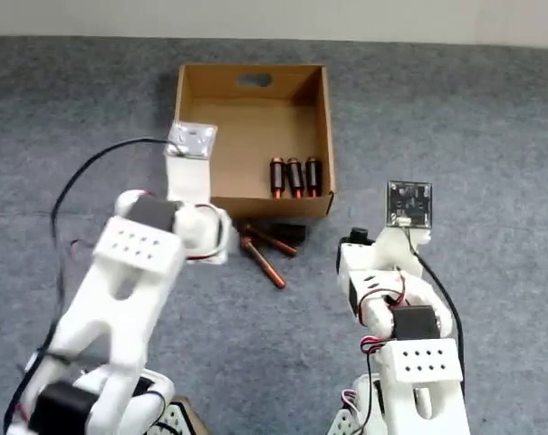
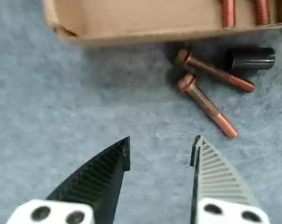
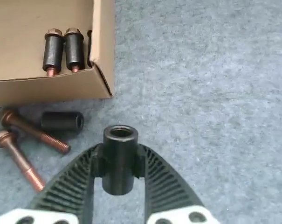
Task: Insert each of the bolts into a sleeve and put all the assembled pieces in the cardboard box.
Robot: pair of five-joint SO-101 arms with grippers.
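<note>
We see a counter point(image 1: 491, 118) with a grey, felt-like top of fine, mottled weave that runs to the left, right and near edges. Along its far edge lies a pale, plain strip point(image 1: 274, 18); we cannot tell whether it is wall or bare surface. The light is even and soft, and shadows are faint.

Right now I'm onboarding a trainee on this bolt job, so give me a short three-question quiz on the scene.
1. How many loose bolts lie outside the cardboard box?
2. True or false: the left claw is shut on one of them.
3. What does the right claw hold? A) a bolt B) a sleeve C) nothing
Key: 1 two; 2 false, it is open; 3 B.
</note>
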